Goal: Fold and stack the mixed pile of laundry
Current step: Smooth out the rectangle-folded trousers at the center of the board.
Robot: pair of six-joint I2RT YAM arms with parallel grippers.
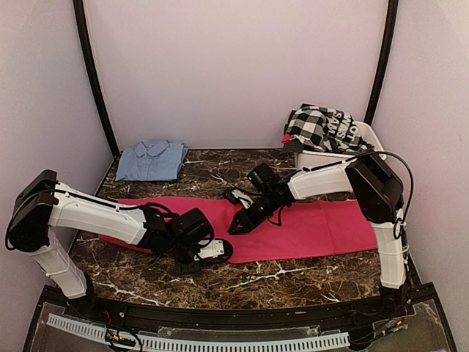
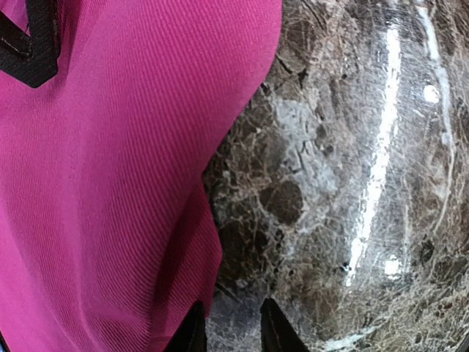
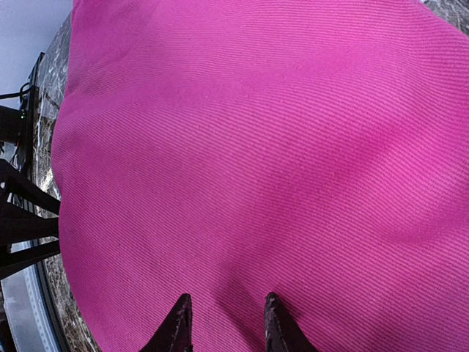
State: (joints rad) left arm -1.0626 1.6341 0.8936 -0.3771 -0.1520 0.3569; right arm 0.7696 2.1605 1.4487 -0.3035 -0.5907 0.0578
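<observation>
A magenta-pink cloth [image 1: 308,227] lies spread flat across the marble table [image 1: 242,282]. My left gripper [image 1: 220,251] is low at the cloth's near edge. In the left wrist view the left gripper [image 2: 231,330] is open with a narrow gap. One fingertip [image 2: 192,328] is over the magenta-pink cloth [image 2: 110,191], the other over bare marble [image 2: 344,183]. My right gripper [image 1: 236,226] hovers over the cloth's middle. In the right wrist view the right gripper [image 3: 226,326] is open, tips close to the magenta-pink cloth [image 3: 256,147], nothing held. A folded light-blue piece [image 1: 150,160] lies back left. A black-and-white checked garment [image 1: 322,126] sits in the tub.
A white plastic tub [image 1: 344,155] stands at the back right corner, holding the checked garment. Pale walls with black poles close in the back and sides. A black rail [image 1: 220,312] runs along the table's near edge.
</observation>
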